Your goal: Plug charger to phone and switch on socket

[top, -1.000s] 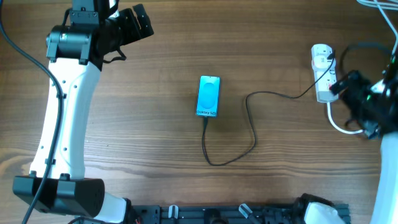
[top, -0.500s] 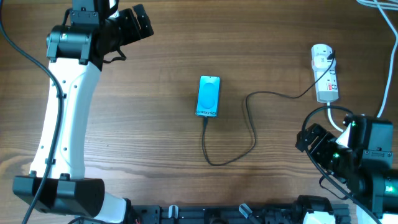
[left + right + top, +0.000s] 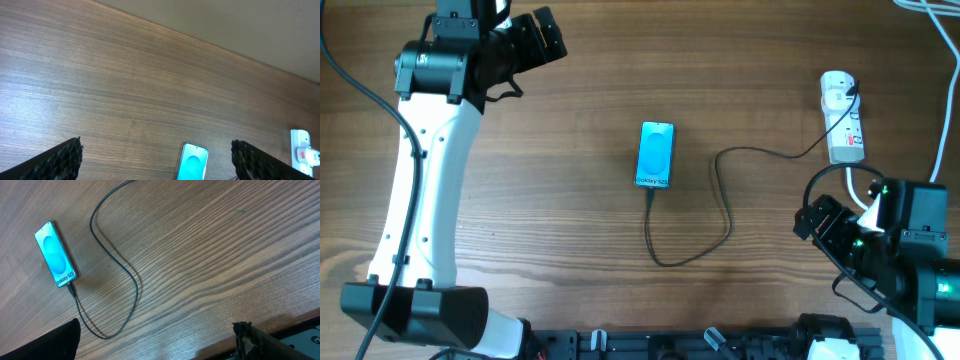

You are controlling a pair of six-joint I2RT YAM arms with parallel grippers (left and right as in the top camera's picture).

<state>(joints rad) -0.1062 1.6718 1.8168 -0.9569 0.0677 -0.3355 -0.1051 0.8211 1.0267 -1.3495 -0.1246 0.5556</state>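
Observation:
The phone (image 3: 656,154) lies mid-table with its cyan screen lit; it also shows in the left wrist view (image 3: 191,162) and the right wrist view (image 3: 55,254). The thin black charger cable (image 3: 725,215) has its tip in the phone's bottom edge, loops right and runs to its plug in the white socket strip (image 3: 843,117) at the far right. In the right wrist view the cable (image 3: 134,282) curves across the wood. My left gripper (image 3: 532,40) is open and empty at the far left. My right gripper (image 3: 820,222) is open and empty near the front right, below the socket.
The socket's thick white lead (image 3: 858,195) loops down beside my right arm. More white cables (image 3: 932,20) hang at the back right corner. The table's front edge (image 3: 280,325) shows in the right wrist view. The socket's end shows at the left wrist view's right edge (image 3: 304,152).
My right arm has pulled back from the socket towards the front right of the table. Phone, cable and left arm have not moved.

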